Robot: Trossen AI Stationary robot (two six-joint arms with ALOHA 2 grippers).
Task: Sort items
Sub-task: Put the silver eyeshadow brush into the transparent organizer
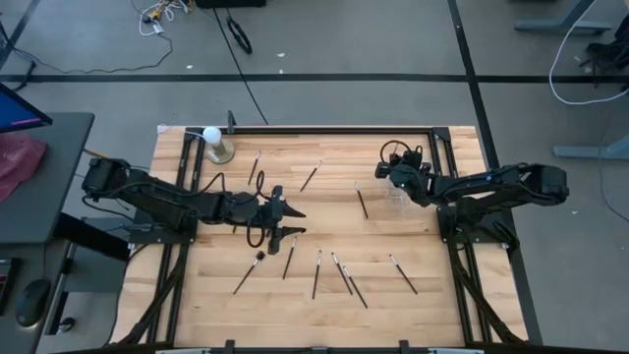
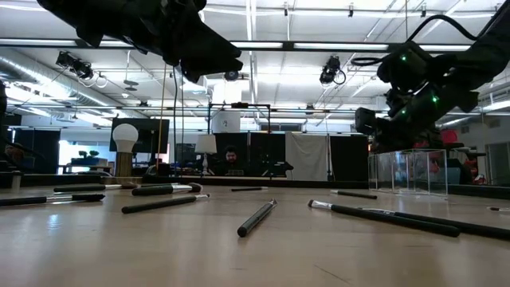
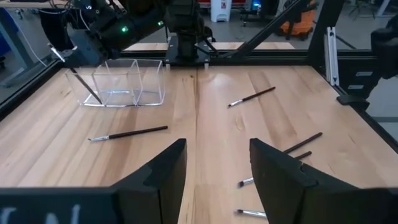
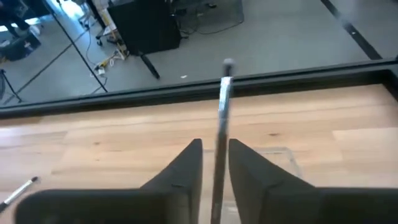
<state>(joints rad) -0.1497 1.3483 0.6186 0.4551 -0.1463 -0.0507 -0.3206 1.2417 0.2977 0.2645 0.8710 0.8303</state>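
A dark stick [image 2: 256,218] lies nearest the low camera, end-on on the wooden surface [image 1: 432,295], with further brushes spread to either side of it.

Right gripper [image 4: 215,163]: a thin brush [image 4: 221,118] stands between the jaws, its long axis running straight out ahead of them to a small tip at the far end. The gaps on either side are narrow — whether the jaws grip the shaft or have begun to let go cannot be told. In the left wrist view this brush [image 3: 79,79] hangs tilted at the end compartment of the clear organizer [image 3: 124,82], so the container lies directly below the right jaws. Judged from that, the step in hand is a drop into this compartment; whether the lower end is inside the wall or beside it cannot be told.

Left gripper [image 1: 287,221]: jaws part open, holding nothing, hovering over the middle of the surface. The loose items lie just past its fingertips — one brush [image 1: 289,256] close by, its long axis roughly across the way the jaws point, and a row of others [image 1: 316,273] beyond. This arm is the nearer one to that group; the right arm is nearer the lone brush [image 1: 362,201] beside the organizer.

No brand, label or legible writing shows on any item.
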